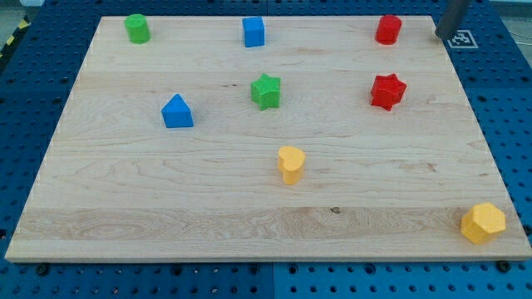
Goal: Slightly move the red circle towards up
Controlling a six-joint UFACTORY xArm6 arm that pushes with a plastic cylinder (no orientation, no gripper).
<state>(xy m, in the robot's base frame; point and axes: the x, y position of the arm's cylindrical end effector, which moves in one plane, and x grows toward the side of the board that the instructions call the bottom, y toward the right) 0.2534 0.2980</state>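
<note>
The red circle (388, 29) is a short red cylinder standing near the top edge of the wooden board (166, 199), towards the view's right. My tip (443, 37) is the lower end of the dark rod at the view's top right corner, just off the board's right edge. It is to the right of the red circle, apart from it by about one block's width, and touches no block.
A red star (387, 90) lies below the red circle. A blue cube (253, 31) and a green circle (137, 28) stand along the top edge. A green star (266, 90), a blue block (176, 111), a yellow heart (291, 164) and a yellow hexagon (483, 223) are elsewhere.
</note>
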